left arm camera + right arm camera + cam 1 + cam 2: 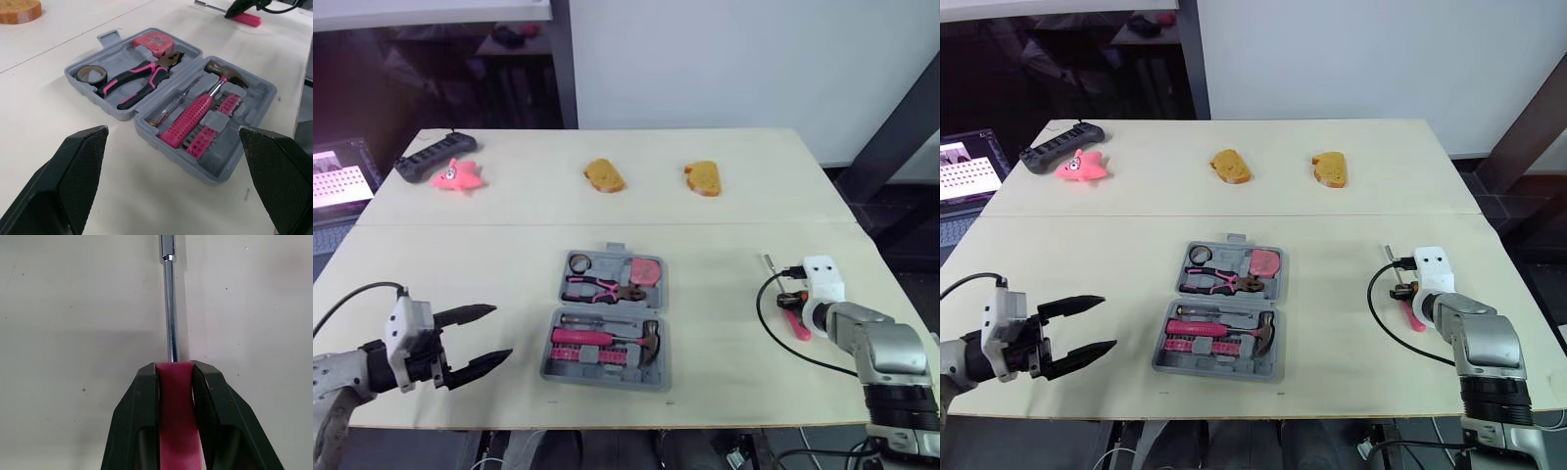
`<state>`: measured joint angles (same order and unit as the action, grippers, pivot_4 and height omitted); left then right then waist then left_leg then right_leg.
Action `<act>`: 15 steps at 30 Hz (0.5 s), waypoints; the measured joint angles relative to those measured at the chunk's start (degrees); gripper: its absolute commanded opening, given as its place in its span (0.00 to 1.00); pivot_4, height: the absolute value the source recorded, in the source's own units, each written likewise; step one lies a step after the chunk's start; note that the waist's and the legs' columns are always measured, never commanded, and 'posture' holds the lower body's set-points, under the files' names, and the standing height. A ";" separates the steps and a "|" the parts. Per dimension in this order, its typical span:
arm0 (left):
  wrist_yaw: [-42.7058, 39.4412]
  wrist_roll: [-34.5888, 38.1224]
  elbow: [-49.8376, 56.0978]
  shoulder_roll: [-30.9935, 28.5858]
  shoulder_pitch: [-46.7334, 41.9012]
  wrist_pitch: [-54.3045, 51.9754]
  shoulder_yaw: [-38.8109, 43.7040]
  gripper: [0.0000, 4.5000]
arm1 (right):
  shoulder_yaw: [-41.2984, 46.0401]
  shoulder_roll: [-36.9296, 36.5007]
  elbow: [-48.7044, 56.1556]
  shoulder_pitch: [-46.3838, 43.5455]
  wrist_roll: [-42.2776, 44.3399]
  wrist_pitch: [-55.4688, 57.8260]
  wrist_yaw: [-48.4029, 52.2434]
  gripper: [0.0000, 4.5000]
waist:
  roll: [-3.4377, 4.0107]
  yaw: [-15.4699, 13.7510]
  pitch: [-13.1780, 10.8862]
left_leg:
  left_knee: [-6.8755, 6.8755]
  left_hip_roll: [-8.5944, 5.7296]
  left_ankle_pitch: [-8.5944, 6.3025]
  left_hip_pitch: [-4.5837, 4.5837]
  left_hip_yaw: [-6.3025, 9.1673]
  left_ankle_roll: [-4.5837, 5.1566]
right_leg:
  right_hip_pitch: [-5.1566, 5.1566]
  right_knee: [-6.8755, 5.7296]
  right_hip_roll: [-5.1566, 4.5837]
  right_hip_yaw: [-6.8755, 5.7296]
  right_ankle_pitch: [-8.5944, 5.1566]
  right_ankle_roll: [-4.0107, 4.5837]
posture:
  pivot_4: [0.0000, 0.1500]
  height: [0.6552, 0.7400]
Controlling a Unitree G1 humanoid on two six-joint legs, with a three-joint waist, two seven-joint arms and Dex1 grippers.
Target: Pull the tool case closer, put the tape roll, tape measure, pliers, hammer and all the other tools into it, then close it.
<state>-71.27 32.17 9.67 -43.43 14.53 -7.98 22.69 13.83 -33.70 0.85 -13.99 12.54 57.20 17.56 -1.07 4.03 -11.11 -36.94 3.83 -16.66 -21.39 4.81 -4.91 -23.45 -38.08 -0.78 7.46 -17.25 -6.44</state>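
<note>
Right hand (174, 366), wrist view: clamped on screwdriver (170, 308); left hand (501, 332) spread wide.

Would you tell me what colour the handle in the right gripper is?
Pink; the handle shows best in the right wrist view.

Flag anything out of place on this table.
One tool is outside the open tool case: a pink-handled screwdriver, clamped in the right gripper to the case's right. Two bread slices and a pink starfish toy at the far edge don't belong with the tools.
</note>
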 measured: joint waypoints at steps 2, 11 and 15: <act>-0.01 0.00 -0.19 0.00 -0.47 0.05 -0.35 1.00 | 0.31 0.46 1.88 0.37 0.16 1.59 -0.51 0.10 | 0.04 -0.04 -0.02 | 0.01 0.00 0.00 -0.01 0.00 0.00 | -0.01 0.00 0.00 0.00 0.00 0.00 | 1.00 1.00; -2.71 1.20 0.05 -0.58 -3.41 -0.38 -1.85 1.00 | 5.87 22.93 39.49 -0.16 2.02 30.25 -11.94 0.10 | 0.16 -0.03 -0.05 | 0.19 0.03 0.02 -0.03 0.15 -0.03 | -0.19 -0.10 0.07 -0.07 0.01 -0.02 | 1.00 1.00; -3.82 1.47 0.41 -0.44 -4.91 -0.74 -4.51 1.00 | -1.03 37.28 53.02 8.92 0.83 34.90 -20.03 0.10 | 0.19 -0.55 -0.01 | 0.58 -0.01 0.19 -0.13 0.10 -0.35 | -0.31 0.05 -0.10 -0.13 0.00 -0.01 | 1.00 1.00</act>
<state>-75.09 33.64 10.09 -43.87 9.63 -8.72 18.18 12.80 3.58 53.87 -5.07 13.37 92.10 -2.47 -0.88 3.48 -11.12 -36.37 3.82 -16.47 -21.52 4.91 -5.26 -23.76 -38.02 -0.87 7.34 -17.25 -6.45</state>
